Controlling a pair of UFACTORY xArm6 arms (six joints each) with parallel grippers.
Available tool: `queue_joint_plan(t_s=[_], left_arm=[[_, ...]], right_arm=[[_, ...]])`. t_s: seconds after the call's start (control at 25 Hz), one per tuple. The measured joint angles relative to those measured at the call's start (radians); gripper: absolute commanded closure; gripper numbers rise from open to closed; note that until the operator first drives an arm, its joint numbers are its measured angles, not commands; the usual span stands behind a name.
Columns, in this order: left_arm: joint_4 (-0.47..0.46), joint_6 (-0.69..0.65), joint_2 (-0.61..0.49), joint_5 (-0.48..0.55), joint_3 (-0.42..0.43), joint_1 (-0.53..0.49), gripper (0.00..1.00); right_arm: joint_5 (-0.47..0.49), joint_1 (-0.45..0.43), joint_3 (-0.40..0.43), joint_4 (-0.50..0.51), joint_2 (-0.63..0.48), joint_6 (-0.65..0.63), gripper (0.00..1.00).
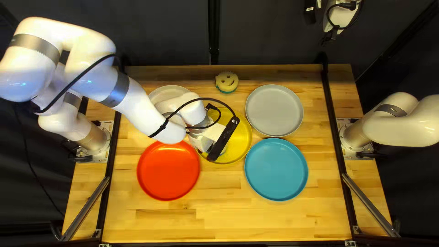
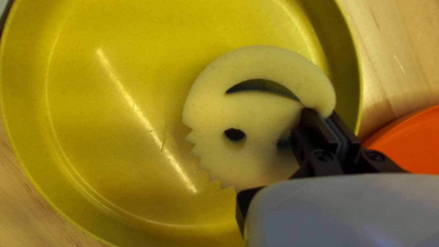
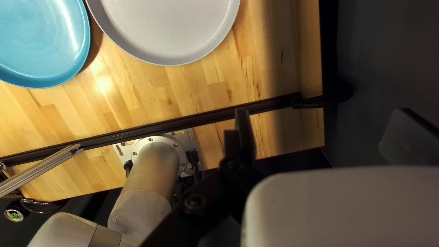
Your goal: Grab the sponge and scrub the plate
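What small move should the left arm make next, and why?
Probably a gentle sweep toward the middle of the yellow plate: the left tool is shut on the sponge, which is over that plate near the rim facing the red plate, leaving much uncovered. Whether the sponge already touches, I can't tell.

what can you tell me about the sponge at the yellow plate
The sponge is a round, pale yellow, foam-like disc made as a smiling face: a curved mouth, two round eyes, one partly hidden, and a jagged edge on the side away from the mouth. My left gripper has its jaws shut on it near the rim. Its broad face is toward the wrist camera, and it sits within the yellow plate's outline; whether it touches the plate I cannot tell.
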Motion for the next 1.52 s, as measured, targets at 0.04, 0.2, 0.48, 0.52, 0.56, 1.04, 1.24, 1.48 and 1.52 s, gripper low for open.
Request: queue_joint_plan(t_s=[0.04, 0.2, 0.48, 0.52, 0.56, 1.04, 1.24, 1.48, 1.52], left_arm=[[-0.002, 0.006, -0.004, 0.0, 0.005, 0.008, 1.0], [0.016, 0.005, -0.018, 0.005, 0.011, 0.028, 1.0], [0.033, -0.023, -0.009, 0.004, -0.011, -0.001, 1.0], [0.029, -0.027, -0.003, 0.003, -0.019, -0.011, 1.0], [0.025, -0.028, 0.004, 0.002, -0.027, -0.02, 1.0], [-0.025, -0.018, 0.09, 0.013, -0.146, -0.105, 1.0], [-0.061, 0.026, 0.078, 0.013, -0.119, -0.086, 1.0], [-0.069, 0.062, 0.052, 0.02, -0.075, -0.034, 1.0], [-0.074, 0.075, 0.051, 0.021, -0.07, -0.023, 1.0]], right_arm=[[0.0, 0.0, 0.0, 0.0, 0.0, 0.0, 0.0], [0.0, 0.0, 0.0, 0.0, 0.0, 0.0, 0.0], [0.0, 0.0, 0.0, 0.0, 0.0, 0.0, 0.0], [0.0, 0.0, 0.0, 0.0, 0.0, 0.0, 0.0], [0.0, 0.0, 0.0, 0.0, 0.0, 0.0, 0.0], [0.0, 0.0, 0.0, 0.0, 0.0, 0.0, 0.0], [0.0, 0.0, 0.0, 0.0, 0.0, 0.0, 0.0], [0.0, 0.0, 0.0, 0.0, 0.0, 0.0, 0.0], [0.0, 0.0, 0.0, 0.0, 0.0, 0.0, 0.0]])
